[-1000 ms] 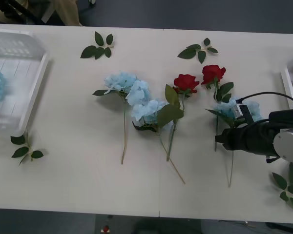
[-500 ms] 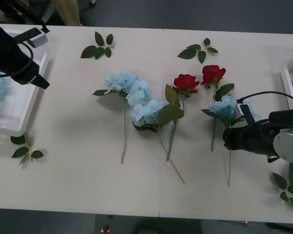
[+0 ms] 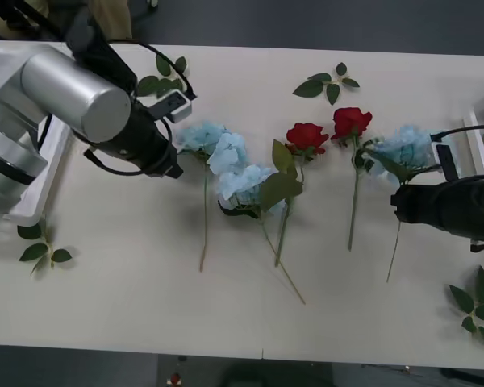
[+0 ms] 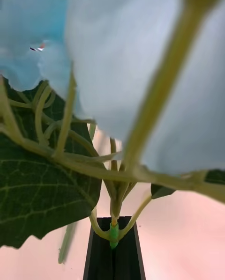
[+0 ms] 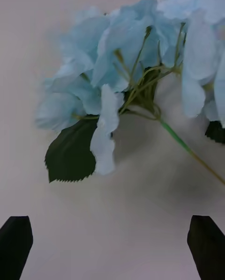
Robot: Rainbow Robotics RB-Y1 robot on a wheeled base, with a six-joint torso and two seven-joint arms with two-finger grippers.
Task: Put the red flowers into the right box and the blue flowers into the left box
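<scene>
Two blue flowers [image 3: 230, 153] lie mid-table, with two red flowers [image 3: 306, 137] to their right. My left gripper [image 3: 171, 165] hangs open just left of the leftmost blue flower [image 5: 117, 74], its black fingers [image 5: 16, 242] spread wide and nothing between them. My right gripper [image 3: 397, 211] is shut on the stem of another blue flower [image 3: 407, 147], pinched just below the bloom [image 4: 140, 50] between shut fingers [image 4: 101, 256]. The left box [image 3: 32, 201] is largely hidden behind my left arm. The right box [image 3: 472, 133] shows its rim at the right edge, a red bloom inside.
Loose green leaf sprigs lie at the back left [image 3: 163, 76], back middle [image 3: 327, 83], front left [image 3: 40, 246] and front right [image 3: 477, 310]. The table's front edge runs along the bottom of the front view.
My left arm has swung from the left box to the leftmost blue flower. My right gripper has carried its blue flower rightward, clear of the red flower's stem.
</scene>
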